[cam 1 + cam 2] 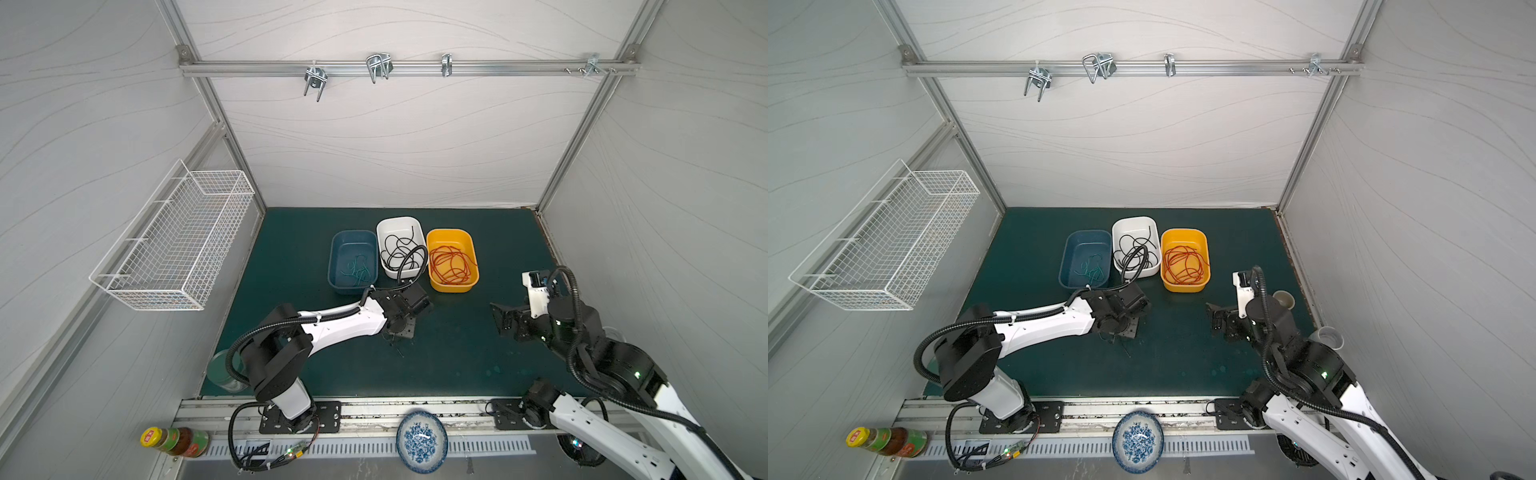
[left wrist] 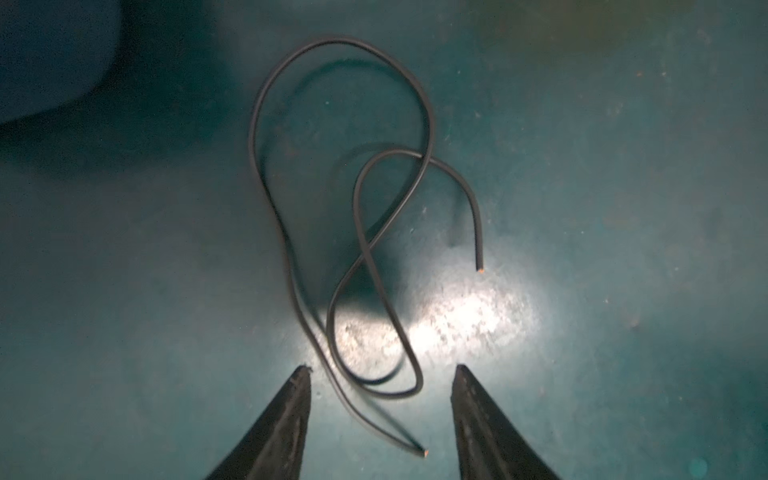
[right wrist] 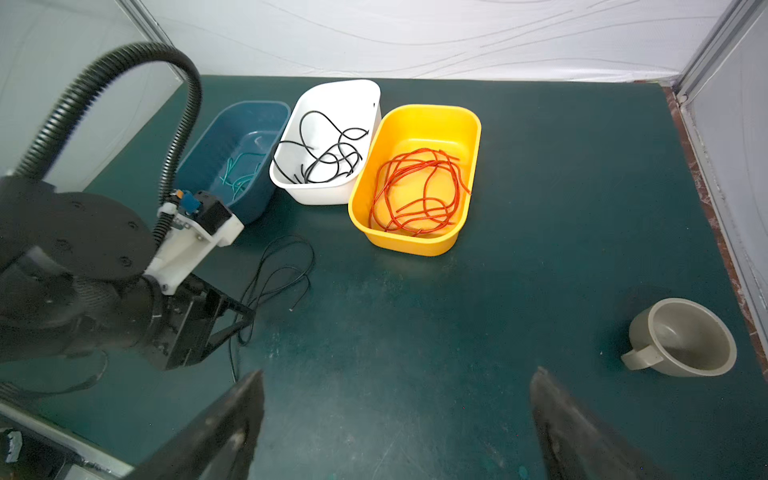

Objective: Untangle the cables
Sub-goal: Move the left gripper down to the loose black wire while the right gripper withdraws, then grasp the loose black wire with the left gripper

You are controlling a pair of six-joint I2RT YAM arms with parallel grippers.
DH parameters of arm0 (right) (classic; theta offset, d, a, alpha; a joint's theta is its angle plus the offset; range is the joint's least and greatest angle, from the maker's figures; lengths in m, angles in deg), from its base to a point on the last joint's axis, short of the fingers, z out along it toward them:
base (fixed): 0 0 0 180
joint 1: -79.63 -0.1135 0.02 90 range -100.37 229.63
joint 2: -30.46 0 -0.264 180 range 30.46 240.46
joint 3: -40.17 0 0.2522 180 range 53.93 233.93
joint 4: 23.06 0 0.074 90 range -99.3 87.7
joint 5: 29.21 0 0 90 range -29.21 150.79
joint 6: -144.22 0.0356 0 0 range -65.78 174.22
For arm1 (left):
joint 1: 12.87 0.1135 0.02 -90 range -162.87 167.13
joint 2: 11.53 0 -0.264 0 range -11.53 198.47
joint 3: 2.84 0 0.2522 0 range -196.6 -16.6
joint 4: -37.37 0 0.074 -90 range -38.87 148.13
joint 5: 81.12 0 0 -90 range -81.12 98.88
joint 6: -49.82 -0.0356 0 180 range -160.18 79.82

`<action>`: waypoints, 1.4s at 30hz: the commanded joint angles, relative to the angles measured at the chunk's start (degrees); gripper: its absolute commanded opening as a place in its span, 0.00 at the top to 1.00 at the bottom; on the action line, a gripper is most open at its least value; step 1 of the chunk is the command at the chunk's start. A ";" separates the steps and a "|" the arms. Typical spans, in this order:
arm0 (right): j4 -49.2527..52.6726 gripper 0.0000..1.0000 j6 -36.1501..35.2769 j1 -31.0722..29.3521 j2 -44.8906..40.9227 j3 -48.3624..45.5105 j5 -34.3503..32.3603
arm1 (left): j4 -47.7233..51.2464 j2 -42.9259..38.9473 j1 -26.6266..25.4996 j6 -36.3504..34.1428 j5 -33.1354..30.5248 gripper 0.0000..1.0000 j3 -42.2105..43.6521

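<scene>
Because the left arm's wrist sits right over it, the loose black cable (image 2: 250,137) is mostly hidden in both top views, with only a short end poking out on the near side. The left wrist view shows it whole, looped over itself on the green mat (image 1: 457,365), just near of the blue bin (image 1: 332,257). The left gripper (image 2: 382,370) hangs above it with its jaws spread, the cable's near loop lying between the fingertips, nothing pinched. Teal cables (image 1: 357,268) are hard to pick out against the blue bin. Black cables (image 1: 399,249) in the white bin (image 1: 399,222) are partly crossed by the left arm's hose (image 1: 415,257). Red cables (image 1: 451,264) fill the yellow bin (image 1: 453,232). The right gripper (image 3: 399,372) is spread wide and holds nothing. Open mat lies between the two grippers. A cup (image 3: 685,336) stands near the mat's right edge.
</scene>
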 commanded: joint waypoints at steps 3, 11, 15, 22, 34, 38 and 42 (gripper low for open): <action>-0.52 0.01 -0.69 -0.40 -1.10 -0.91 -0.93 | -1.91 4.18 -0.25 1.36 -2.54 0.47 -4.45; -1.72 0.01 -1.35 -0.40 -2.72 -1.65 -0.64 | -1.54 8.68 -0.14 0.85 -4.44 0.63 -7.01; -2.13 0.01 -1.46 -0.42 -3.42 -1.99 -0.47 | -1.54 9.49 0.05 1.02 -4.80 0.73 -7.27; -2.54 0.01 -1.72 -0.41 -3.61 -2.26 0.07 | -1.45 9.96 0.24 0.85 -4.75 0.86 -6.72; -3.21 0.01 -1.81 -0.36 -4.15 -2.70 0.34 | 1.65 1.93 0.40 1.15 -3.68 1.00 -6.79; -3.32 0.01 -1.87 -0.39 -4.26 -2.81 0.34 | 3.49 -1.95 0.35 1.86 -3.57 1.00 -6.65; -3.49 0.01 -1.87 -0.37 -4.35 -2.88 0.36 | 5.43 -5.31 0.39 2.52 -3.07 1.00 -6.78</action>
